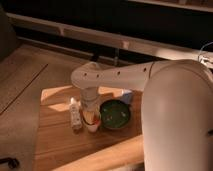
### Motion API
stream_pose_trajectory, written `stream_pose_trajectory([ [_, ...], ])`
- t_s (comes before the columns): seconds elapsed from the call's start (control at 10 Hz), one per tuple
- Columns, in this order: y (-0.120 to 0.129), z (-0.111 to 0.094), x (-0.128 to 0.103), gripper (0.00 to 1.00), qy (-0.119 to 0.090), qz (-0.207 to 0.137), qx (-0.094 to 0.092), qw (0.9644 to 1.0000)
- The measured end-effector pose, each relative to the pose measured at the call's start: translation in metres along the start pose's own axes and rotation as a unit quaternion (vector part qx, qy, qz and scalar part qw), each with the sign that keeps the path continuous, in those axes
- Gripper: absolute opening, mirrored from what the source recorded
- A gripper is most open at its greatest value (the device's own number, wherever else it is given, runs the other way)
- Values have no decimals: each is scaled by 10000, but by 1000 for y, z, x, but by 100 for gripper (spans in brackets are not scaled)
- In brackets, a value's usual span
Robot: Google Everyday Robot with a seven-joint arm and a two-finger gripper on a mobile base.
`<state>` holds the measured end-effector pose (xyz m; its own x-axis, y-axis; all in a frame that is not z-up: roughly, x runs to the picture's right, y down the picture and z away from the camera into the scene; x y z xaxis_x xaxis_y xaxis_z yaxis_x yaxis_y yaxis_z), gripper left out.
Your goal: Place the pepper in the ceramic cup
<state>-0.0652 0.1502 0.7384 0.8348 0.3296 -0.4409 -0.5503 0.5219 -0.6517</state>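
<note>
Your hand sits directly over the ceramic cup, with the pepper red at the cup's mouth, and any sideways withdrawal risks tipping the cup into the green bowl just beside it.

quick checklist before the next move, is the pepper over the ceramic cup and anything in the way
1. Gripper directly above the ceramic cup: ok.
2. Pepper at the cup's mouth: ok, red-orange shows there.
3. Pepper released or held: cannot tell.
4. Cup upright on the wooden table: ok.
5. Pale bottle apart from the cup, to its left: ok, but close.
6. Green bowl beside the cup, not under the gripper: ok.
</note>
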Motion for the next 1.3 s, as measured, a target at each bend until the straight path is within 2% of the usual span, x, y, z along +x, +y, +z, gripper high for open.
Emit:
stream_pose_trajectory([
  [0.2, -3, 2, -7, 6, -59, -66, 70, 9999],
  [0.3, -3, 1, -9, 11, -60, -128, 130, 9998],
  [0.6, 2, -6, -21, 43, -133, -354, 255, 9990],
  [0.8, 8, -16, -27, 58, -156, -499, 376, 9979],
  [0.9, 8, -22, -29, 62, -160, -567, 486, 9971],
  [1.0, 9, -25, -31, 62, -154, -597, 539, 9966],
  [1.3, 5, -19, -30, 62, -153, -573, 579, 9966],
])
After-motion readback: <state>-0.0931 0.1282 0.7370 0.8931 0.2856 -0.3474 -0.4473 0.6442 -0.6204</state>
